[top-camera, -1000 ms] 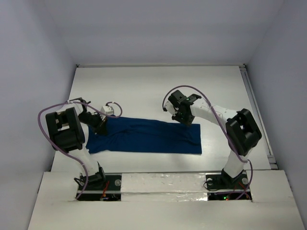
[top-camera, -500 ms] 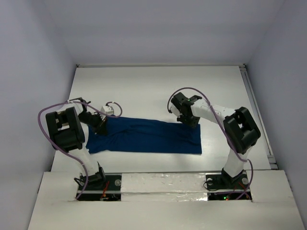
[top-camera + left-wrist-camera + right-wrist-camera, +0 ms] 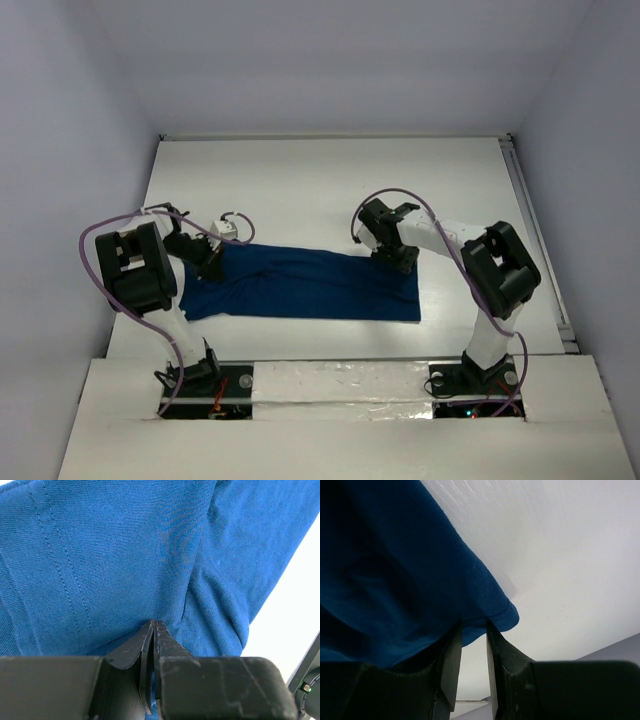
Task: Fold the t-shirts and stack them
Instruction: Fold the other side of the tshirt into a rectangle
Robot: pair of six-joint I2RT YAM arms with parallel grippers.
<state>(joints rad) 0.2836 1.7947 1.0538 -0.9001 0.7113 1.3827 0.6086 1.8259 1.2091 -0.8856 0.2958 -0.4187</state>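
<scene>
white table [image 3: 300, 180] under long-folded navy t-shirt [image 3: 310, 285]

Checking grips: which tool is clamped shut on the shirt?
The left tool, jaws pinched together on puckered t-shirt cloth; the right tool shows a gap between its jaws.

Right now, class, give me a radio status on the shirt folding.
Left claw shut on the t-shirt. Right claw open at its far right corner. The t-shirt lies as a long strip. Nothing in the way.
</scene>
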